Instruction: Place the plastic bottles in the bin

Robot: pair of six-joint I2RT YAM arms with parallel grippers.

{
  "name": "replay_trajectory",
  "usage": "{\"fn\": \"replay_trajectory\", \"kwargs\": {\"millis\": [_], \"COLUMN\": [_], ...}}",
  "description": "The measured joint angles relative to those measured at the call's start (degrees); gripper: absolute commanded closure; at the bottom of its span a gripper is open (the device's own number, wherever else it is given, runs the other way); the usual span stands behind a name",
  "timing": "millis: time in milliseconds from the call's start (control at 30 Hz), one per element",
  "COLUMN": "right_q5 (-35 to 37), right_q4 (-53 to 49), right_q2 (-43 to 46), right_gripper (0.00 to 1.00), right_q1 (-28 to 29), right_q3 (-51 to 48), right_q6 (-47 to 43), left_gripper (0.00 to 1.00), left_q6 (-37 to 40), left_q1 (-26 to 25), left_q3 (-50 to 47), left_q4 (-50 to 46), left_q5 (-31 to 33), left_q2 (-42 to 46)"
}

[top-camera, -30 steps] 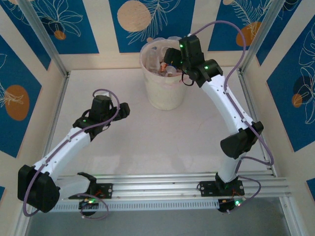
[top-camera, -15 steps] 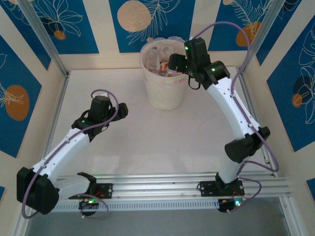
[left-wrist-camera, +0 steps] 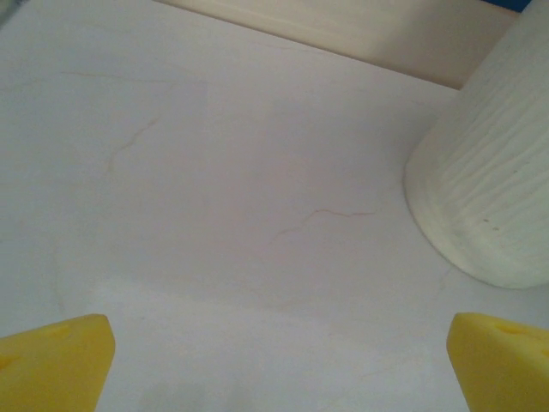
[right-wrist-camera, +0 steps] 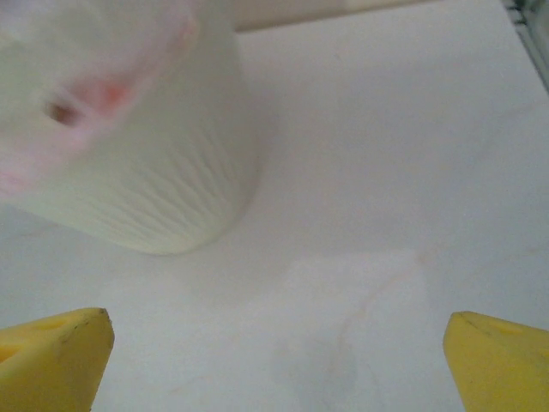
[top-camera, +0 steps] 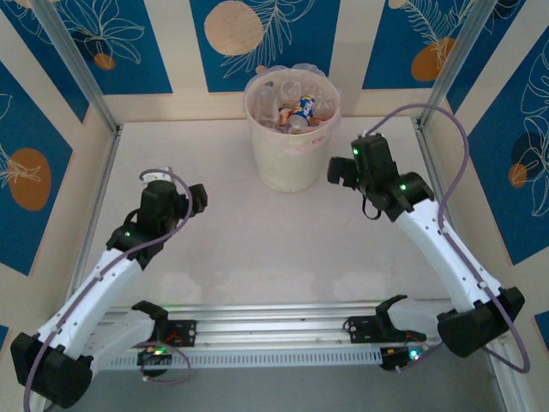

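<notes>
Bottles (top-camera: 298,112) are piled in the bin (top-camera: 287,167); the right hand (top-camera: 340,172) has been withdrawn, spread and empty like the left hand (top-camera: 196,198); task judged complete.

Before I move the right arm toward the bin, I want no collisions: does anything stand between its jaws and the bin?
Nothing visible does. The right gripper, jaws open and empty, faces the bin across bare table; the bottles already lie inside the bin.
</notes>
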State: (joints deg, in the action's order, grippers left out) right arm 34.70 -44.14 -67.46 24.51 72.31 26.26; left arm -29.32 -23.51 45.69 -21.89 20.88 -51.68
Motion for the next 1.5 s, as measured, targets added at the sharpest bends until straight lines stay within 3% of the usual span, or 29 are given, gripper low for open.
{"fn": "replay_trajectory", "kwargs": {"millis": [200,433,700,1067,1500], "right_q5": [2.01,2.16,-0.48,-4.28,-9.53], "right_q4": [4.15,15.65,27.61,48.7,69.68], "right_q2": [4.96,10.8,8.83,4.94,-2.69], "right_gripper": [0.01,0.01,0.01,0.01,0.01], "right_q1": [-4.15,-8.35,-12.76,-13.09,-14.82], "right_q3": [-13.62,-25.66,-33.38,-44.7,-48.76], "right_q6": [-0.87,-4.96,-7.78,-13.27,-19.17], "left_gripper": [0.01,0.0,0.0,0.01,0.0], "left_q6": [3.06,7.67,14.78,21.05,24.85], "left_q1": [-0.02,-0.02,0.74,6.43,12.94], "left_q3": [-5.03,-13.75,-22.6,-28.63,-31.74], "left_q4": [0.22,5.03,16.0,30.45,48.13], "left_q5": [6.84,15.21,19.43,16.39,7.34], "left_q2": [3.19,6.97,8.48,6.08,-10.4]}}
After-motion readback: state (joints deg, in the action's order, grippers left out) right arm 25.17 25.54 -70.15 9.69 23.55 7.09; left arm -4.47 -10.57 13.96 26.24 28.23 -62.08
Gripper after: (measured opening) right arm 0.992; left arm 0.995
